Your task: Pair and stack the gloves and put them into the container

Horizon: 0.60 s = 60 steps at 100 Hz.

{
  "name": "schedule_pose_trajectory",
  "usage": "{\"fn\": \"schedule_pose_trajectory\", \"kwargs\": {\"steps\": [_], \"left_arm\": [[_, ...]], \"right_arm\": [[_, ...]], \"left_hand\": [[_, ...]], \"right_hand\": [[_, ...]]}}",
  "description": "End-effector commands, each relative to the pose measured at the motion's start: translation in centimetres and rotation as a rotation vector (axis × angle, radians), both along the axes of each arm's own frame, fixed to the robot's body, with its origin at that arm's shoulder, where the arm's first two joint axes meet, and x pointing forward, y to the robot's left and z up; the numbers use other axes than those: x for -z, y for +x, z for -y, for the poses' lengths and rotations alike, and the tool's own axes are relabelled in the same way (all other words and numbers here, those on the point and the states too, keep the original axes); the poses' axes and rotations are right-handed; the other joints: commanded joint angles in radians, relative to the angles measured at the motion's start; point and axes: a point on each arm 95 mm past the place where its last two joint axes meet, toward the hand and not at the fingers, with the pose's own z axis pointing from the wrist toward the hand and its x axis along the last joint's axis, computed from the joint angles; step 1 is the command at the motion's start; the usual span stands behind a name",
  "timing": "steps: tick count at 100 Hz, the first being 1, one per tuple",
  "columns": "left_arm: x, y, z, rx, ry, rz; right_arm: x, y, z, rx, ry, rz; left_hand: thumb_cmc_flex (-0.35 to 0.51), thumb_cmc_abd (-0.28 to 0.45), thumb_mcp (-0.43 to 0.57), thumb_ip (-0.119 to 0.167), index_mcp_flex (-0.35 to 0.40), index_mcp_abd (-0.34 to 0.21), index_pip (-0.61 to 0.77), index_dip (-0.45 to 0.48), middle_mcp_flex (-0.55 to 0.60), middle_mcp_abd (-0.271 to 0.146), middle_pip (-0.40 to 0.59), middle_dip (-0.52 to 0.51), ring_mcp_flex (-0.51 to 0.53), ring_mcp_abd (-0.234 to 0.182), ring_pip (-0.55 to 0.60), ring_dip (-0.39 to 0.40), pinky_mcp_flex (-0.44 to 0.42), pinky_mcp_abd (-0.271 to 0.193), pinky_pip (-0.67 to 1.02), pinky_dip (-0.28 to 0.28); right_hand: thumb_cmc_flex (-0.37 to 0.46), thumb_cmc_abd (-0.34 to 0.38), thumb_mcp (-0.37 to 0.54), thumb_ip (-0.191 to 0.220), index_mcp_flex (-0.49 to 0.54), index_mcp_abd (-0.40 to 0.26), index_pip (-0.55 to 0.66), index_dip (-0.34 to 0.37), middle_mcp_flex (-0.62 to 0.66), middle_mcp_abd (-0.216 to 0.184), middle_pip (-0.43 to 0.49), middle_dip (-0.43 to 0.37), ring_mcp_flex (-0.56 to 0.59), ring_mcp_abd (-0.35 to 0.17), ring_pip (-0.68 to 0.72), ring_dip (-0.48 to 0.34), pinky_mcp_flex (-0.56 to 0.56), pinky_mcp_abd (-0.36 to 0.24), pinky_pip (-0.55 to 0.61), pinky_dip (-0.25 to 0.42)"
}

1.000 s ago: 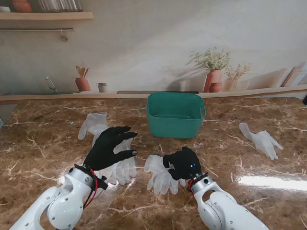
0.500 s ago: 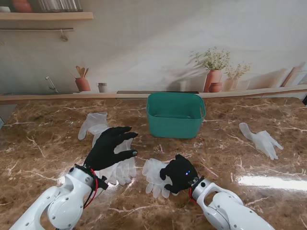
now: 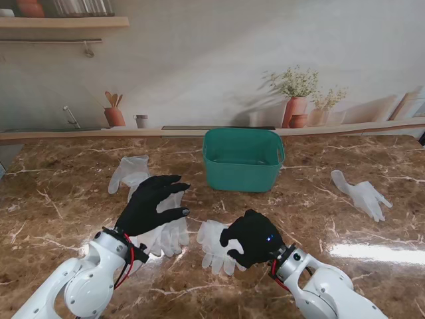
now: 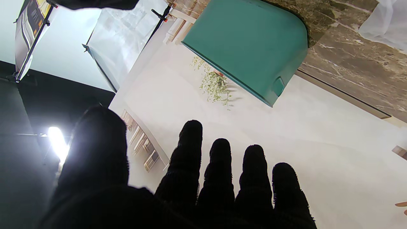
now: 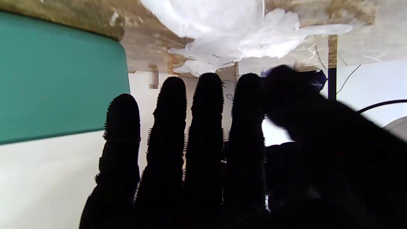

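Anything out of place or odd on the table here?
One white glove lies alone far to the right, away from the other gloves near both hands. The green container looks empty. Nothing spilled or damaged.

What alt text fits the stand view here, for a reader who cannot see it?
Two black robot hands hover low over white gloves on a brown marble table: the left hand, fingers spread, above one glove pile, the right hand over another glove. A teal bin stands farther back, and a lone glove lies far right.
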Motion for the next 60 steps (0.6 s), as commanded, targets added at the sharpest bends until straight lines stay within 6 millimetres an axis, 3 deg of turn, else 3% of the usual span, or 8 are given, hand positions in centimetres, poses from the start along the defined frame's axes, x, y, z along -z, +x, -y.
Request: {"fn": "schedule_pose_trajectory", "kwargs": {"steps": [1,6,16,18,26,39,47,60], "left_arm": [[0.1,-0.3,0.0,0.002,-0.005,0.001],[0.0,-0.4,0.0,0.001,-0.004,0.005],[-0.2,-0.5,-0.2,-0.002,-0.003,0.010],[-0.2,-0.5,-0.2,-0.002,-0.002,0.010],[-0.2,-0.6,-0.3,-0.003,0.001,0.012],[-0.2,-0.6,-0.5,-0.006,0.006,0.013],[-0.2,-0.7,-0.6,-0.010,0.009,0.014],[-0.2,-0.7,-0.9,-0.014,0.013,0.013]], "right_arm": [[-1.7,1.2,-0.4,-0.007,-0.010,0.031],[-2.2,1.9,-0.5,-0.012,-0.016,0.044],[-3.1,3.6,-1.0,-0.036,-0.021,0.087],[-3.2,3.9,-1.1,-0.041,-0.027,0.090],[-3.1,5.3,-1.6,-0.066,-0.053,0.092],[-2.1,7.3,-2.3,-0.100,-0.106,0.092],[-1.2,8.1,-2.7,-0.124,-0.137,0.077],[0.4,8.9,-3.1,-0.156,-0.202,0.044]], "left_hand": [[0.019,0.040,-0.044,0.027,0.017,-0.030,0.017,0.015,0.002,-0.021,-0.026,-0.015,-0.037,-0.054,-0.043,-0.015,-0.010,-0.014,-0.032,0.006],[0.018,0.041,-0.044,0.027,0.017,-0.030,0.017,0.015,0.003,-0.022,-0.026,-0.015,-0.038,-0.054,-0.043,-0.015,-0.010,-0.013,-0.033,0.007],[0.020,0.038,-0.043,0.027,0.018,-0.029,0.018,0.015,0.004,-0.021,-0.025,-0.014,-0.037,-0.054,-0.043,-0.015,-0.009,-0.015,-0.034,0.007],[0.021,0.039,-0.043,0.027,0.019,-0.029,0.018,0.015,0.004,-0.022,-0.025,-0.014,-0.037,-0.055,-0.043,-0.015,-0.009,-0.015,-0.034,0.008],[0.021,0.039,-0.043,0.027,0.018,-0.028,0.017,0.015,0.002,-0.023,-0.026,-0.014,-0.037,-0.054,-0.043,-0.015,-0.010,-0.014,-0.035,0.008],[0.022,0.039,-0.042,0.027,0.018,-0.028,0.017,0.015,0.002,-0.022,-0.026,-0.014,-0.038,-0.054,-0.044,-0.015,-0.010,-0.014,-0.039,0.008],[0.022,0.038,-0.043,0.027,0.018,-0.027,0.017,0.015,0.001,-0.022,-0.026,-0.015,-0.038,-0.055,-0.044,-0.015,-0.010,-0.014,-0.041,0.008],[0.022,0.038,-0.043,0.027,0.017,-0.029,0.016,0.015,0.001,-0.024,-0.026,-0.015,-0.040,-0.056,-0.045,-0.016,-0.010,-0.014,-0.045,0.008]], "right_hand": [[0.063,-0.004,0.102,-0.046,-0.019,-0.018,0.035,-0.035,0.020,-0.014,-0.004,0.036,0.036,-0.018,-0.025,-0.035,0.020,-0.022,-0.011,-0.041],[0.097,0.003,0.136,-0.047,-0.007,-0.016,0.018,-0.033,0.025,-0.017,-0.016,0.041,0.042,-0.022,-0.039,-0.046,0.027,-0.026,-0.020,-0.057],[0.276,0.025,0.155,-0.063,0.075,-0.003,-0.186,0.116,0.035,-0.037,-0.035,0.038,0.072,-0.029,-0.090,0.012,0.064,-0.055,-0.029,-0.124],[0.315,0.042,0.149,-0.058,0.082,-0.001,-0.254,0.200,0.027,-0.040,-0.032,0.021,0.076,-0.031,-0.105,0.008,0.072,-0.062,-0.031,-0.141],[0.373,0.028,0.131,-0.056,0.049,-0.004,-0.305,0.204,0.003,-0.047,-0.034,-0.013,0.076,-0.038,-0.132,-0.009,0.076,-0.065,-0.027,-0.238],[0.334,-0.037,0.135,-0.033,-0.035,0.006,-0.372,0.150,-0.057,-0.048,-0.051,-0.056,0.038,-0.051,-0.167,-0.035,0.067,-0.081,-0.077,-0.203],[0.247,-0.060,0.143,0.053,-0.106,0.024,-0.412,0.110,-0.120,-0.049,-0.062,-0.127,-0.008,-0.067,-0.183,-0.098,0.041,-0.080,-0.118,-0.179],[0.187,-0.104,0.082,0.049,-0.177,0.044,-0.446,0.089,-0.209,-0.042,-0.089,-0.152,-0.076,-0.068,-0.207,-0.135,-0.006,-0.065,-0.150,-0.172]]}}
